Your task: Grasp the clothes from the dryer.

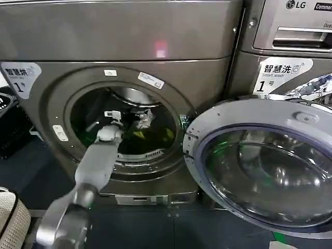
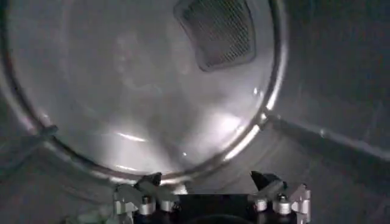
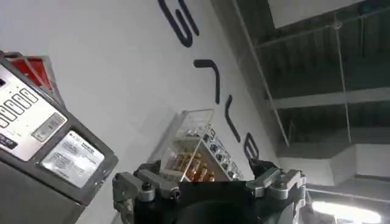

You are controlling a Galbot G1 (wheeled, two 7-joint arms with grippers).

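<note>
The dryer (image 1: 46, 111) stands with its round opening facing me. Inside the drum lie the clothes: a yellow-green piece (image 1: 153, 136) low down and a crumpled grey piece (image 1: 141, 119) above it. My left arm reaches through the opening, and my left gripper (image 1: 116, 118) hangs just left of the grey piece. In the left wrist view the left gripper (image 2: 207, 180) is open, with nothing between its fingers, facing the drum's shiny back wall (image 2: 122, 91). My right gripper (image 3: 206, 169) is open and points up at a wall and ceiling, away from the dryer.
The dryer's glass door (image 1: 259, 166) is swung wide open to the right and fills the lower right. A second machine (image 1: 290, 41) stands at the right. A white mesh basket (image 1: 10, 218) sits at the lower left, a black crate (image 1: 9, 124) beside the dryer.
</note>
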